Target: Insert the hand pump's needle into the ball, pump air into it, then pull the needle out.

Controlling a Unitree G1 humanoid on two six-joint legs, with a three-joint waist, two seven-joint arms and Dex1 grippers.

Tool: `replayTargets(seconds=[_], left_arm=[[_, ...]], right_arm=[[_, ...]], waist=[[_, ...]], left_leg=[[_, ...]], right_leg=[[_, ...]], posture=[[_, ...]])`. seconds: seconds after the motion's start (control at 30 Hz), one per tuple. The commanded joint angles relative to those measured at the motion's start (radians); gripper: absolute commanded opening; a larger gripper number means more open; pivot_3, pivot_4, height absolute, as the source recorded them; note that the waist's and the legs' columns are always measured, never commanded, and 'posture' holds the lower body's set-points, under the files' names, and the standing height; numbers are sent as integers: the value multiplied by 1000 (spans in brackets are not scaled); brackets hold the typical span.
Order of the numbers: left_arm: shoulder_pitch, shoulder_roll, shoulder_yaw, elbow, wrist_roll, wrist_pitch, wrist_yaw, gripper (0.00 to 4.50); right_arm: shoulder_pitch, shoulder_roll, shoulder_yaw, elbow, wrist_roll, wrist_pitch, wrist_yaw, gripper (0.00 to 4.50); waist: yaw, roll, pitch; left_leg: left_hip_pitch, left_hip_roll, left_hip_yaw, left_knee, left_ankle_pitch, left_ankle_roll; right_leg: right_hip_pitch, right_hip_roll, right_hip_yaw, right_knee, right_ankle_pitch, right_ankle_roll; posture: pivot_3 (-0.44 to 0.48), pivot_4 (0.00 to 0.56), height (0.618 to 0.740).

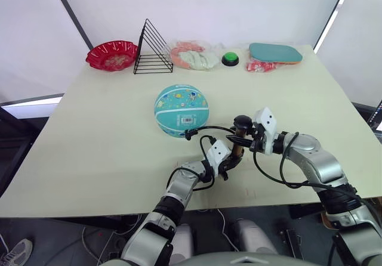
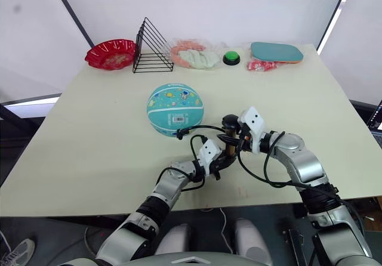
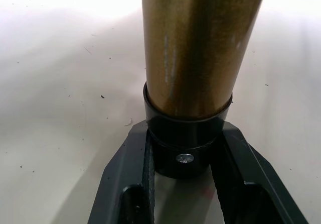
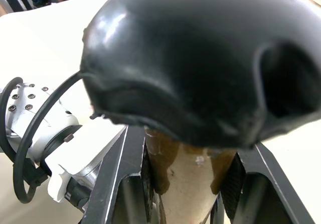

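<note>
The teal ball [image 1: 181,110] rests mid-table with its barcode sticker facing me. Just right of it and nearer to me, the hand pump [image 1: 238,148] stands upright. My left gripper [image 3: 183,151] is shut on the black end cap at the foot of the amber barrel [image 3: 198,43]. My right gripper [image 1: 243,139] is shut on the barrel top, directly under the black T-handle [image 4: 190,58]. The thin black hose [image 1: 210,129] loops from the pump to the ball's lower front. Its end fitting [image 1: 188,135] touches the ball. The needle is too small to make out there.
Along the far edge stand a red bowl [image 1: 111,55], a black wire rack [image 1: 152,48], a clear bag of pink and white items [image 1: 192,55], a green button [image 1: 230,58] and a teal paddle [image 1: 276,52]. Bare table lies left of the ball.
</note>
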Motion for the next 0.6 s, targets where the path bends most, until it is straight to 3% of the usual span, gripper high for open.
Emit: replayTargets(seconds=[0.03, 0.27, 0.33, 0.6], left_arm=[[31, 14, 18, -45, -22, 53, 0, 1040], [48, 29, 10, -233, -44, 174, -22, 1040], [43, 29, 9, -275, -45, 212, -26, 1040], [5, 37, 2, -328, -38, 293, -26, 1040]], right_arm=[[84, -24, 80, 60, -87, 57, -4, 1058], [102, -35, 68, -34, -79, 88, -17, 1058], [101, -36, 67, -55, -75, 102, -19, 1058], [96, -33, 62, -68, -68, 130, -27, 1058]], waist=[[-1, -1, 2], [-1, -1, 7], [-1, -1, 7], [1, -1, 11]], left_leg=[[0, 0, 0, 0, 0, 0], [-3, 0, 0, -3, 0, 0], [-12, 0, -1, -3, 0, 0], [-16, 0, 0, -2, 0, 0]], right_leg=[[0, 0, 0, 0, 0, 0], [-3, 0, 0, 0, 0, 0], [-11, 0, 0, 0, 0, 0], [-16, 0, 0, 0, 0, 0]], posture=[[0, 150, 740], [0, 150, 740], [0, 150, 740], [0, 150, 740]])
